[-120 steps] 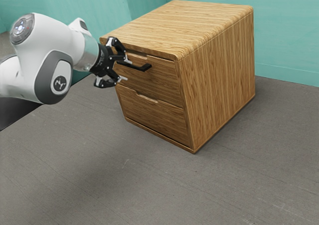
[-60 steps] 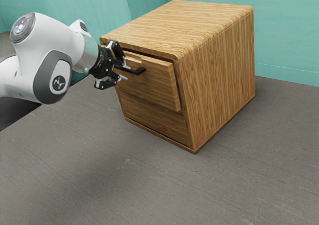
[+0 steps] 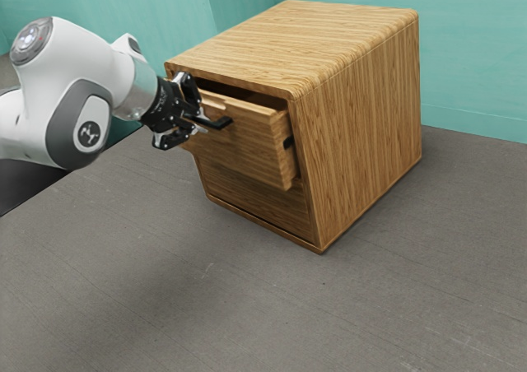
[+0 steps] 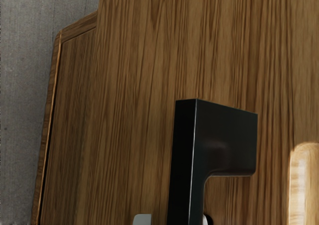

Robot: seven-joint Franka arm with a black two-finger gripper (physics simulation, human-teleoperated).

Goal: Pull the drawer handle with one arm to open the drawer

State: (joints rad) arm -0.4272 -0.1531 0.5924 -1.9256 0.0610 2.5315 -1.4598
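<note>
Our fingers (image 3: 174, 137) pinch the black handle (image 3: 216, 123) of the partly open top drawer (image 3: 251, 137). A skewed pull could slip that grip, or jam it in the cabinet (image 3: 354, 133).

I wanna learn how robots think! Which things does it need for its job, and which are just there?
For the job: gripper, black handle, top drawer, wooden cabinet.
Just there: bottom drawer, grey floor, teal wall.
</note>
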